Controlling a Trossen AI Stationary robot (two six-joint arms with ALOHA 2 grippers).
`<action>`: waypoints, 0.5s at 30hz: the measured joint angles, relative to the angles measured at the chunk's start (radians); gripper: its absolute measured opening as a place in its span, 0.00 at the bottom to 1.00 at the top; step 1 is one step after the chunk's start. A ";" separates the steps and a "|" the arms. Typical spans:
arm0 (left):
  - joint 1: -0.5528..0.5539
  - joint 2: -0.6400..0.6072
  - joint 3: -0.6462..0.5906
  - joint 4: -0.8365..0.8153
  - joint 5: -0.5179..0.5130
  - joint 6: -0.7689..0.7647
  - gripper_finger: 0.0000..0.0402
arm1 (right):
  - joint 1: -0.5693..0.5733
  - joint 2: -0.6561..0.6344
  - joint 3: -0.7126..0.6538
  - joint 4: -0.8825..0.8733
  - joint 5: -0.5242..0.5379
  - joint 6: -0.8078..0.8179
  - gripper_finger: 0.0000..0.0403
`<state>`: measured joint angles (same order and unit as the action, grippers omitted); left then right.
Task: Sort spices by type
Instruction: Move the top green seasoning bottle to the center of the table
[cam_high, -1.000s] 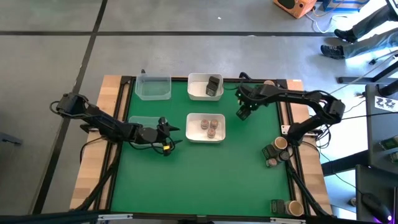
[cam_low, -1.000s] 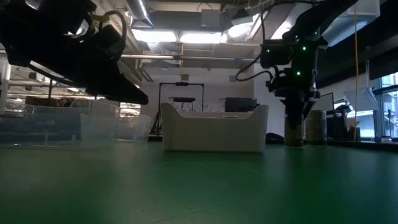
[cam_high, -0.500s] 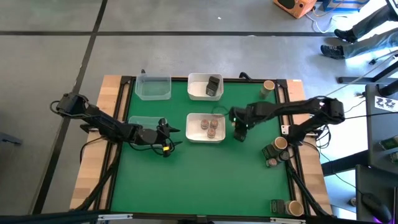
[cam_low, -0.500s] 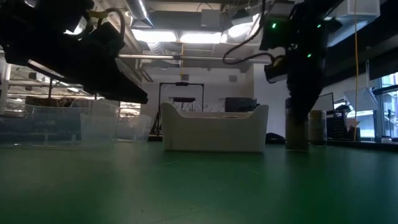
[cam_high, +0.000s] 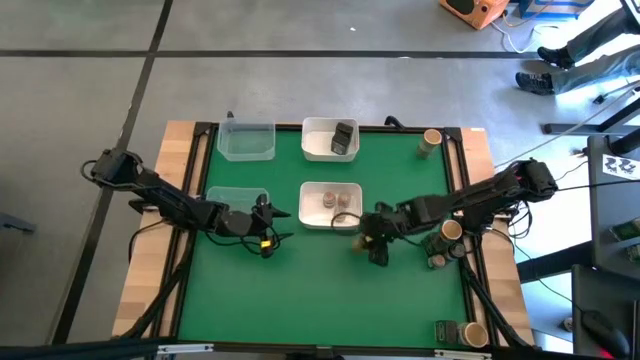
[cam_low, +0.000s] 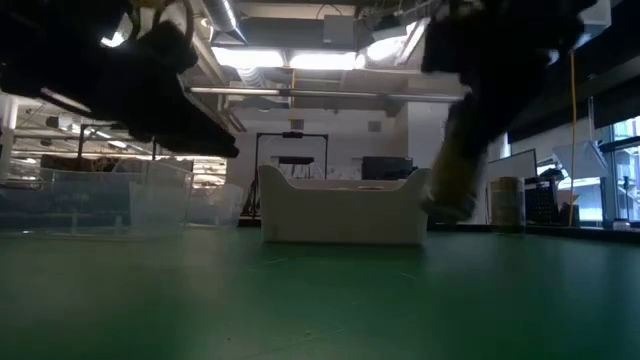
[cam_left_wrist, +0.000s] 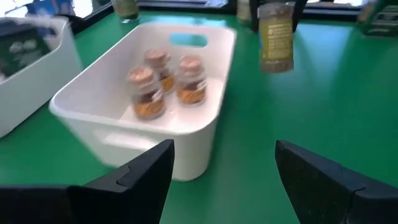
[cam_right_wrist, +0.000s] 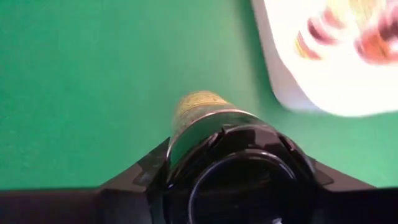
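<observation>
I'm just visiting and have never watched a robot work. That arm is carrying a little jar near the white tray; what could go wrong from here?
1. The right gripper holds the black-lidded, yellow-labelled spice jar in the air; a weak grip might drop it.
2. It hangs close to the white rectangular plastic tray of brown-lidded jars; it could clip the rim.

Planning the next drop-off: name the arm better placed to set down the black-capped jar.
Right. The right gripper is shut on the black-capped jar, beside the near white tray. The left gripper hangs open and empty on that tray's other side.
</observation>
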<state>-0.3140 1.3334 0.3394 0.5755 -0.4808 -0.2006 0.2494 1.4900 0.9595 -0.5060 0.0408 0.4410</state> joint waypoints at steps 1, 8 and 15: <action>-0.005 0.000 0.013 -0.008 0.000 0.009 0.67 | 0.013 0.014 0.024 0.008 0.014 -0.002 0.50; -0.021 0.000 0.139 -0.194 0.000 0.046 0.67 | 0.054 0.187 0.248 -0.038 0.056 -0.098 0.50; -0.059 0.000 0.206 -0.335 0.000 0.020 0.67 | 0.030 0.412 0.526 -0.202 0.064 -0.180 0.51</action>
<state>-0.3726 1.3331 0.5451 0.2408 -0.4808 -0.1811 0.2794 1.9022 1.4858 -0.7076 0.1049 0.2612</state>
